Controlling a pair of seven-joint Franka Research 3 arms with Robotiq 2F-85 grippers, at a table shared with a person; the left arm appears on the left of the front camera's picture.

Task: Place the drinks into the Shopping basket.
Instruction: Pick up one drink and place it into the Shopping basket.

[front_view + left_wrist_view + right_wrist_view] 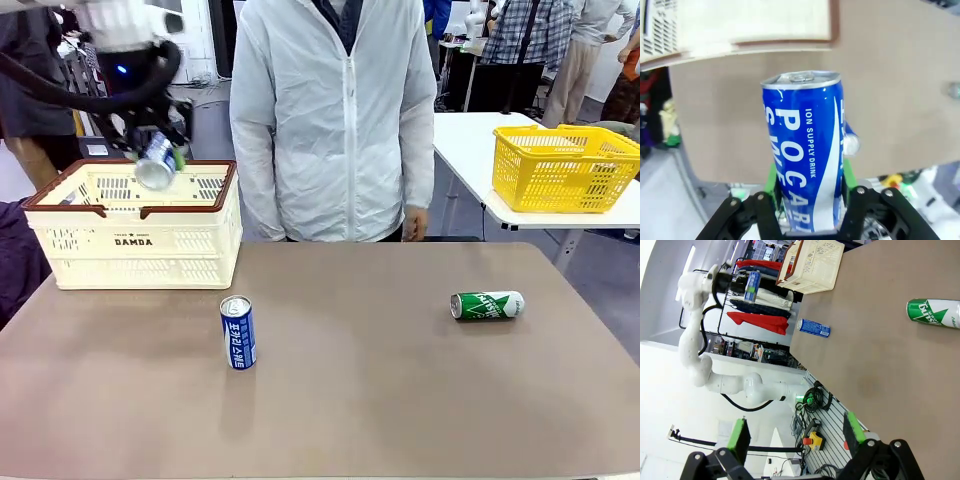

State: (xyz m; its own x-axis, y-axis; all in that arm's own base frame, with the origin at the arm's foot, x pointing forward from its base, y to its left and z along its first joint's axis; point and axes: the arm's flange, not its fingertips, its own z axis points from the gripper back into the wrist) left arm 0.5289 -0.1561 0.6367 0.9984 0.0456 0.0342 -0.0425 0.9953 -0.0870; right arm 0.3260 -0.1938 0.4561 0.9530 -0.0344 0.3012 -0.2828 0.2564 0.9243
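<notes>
Blue can: clenched in left pincer, tilted, raised by Shopping basket.
Risk: let go off-centre — could strike brown rim or handles, bounce out.
Right pincer: spread wide, holding nothing.
On bench: second blue can upright near basket; green can on its side, well apart — apt to roll.
In the way: nothing between; person close behind.

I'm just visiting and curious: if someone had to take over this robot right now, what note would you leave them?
Left gripper: shut on a blue can, held in the air at the Shopping basket, not yet released.
Right gripper: open, empty, above the table.
On the table: a second blue can standing, a green can lying on its side.
Done: one can picked up.
Left: drop it in, then fetch the other two.
</notes>
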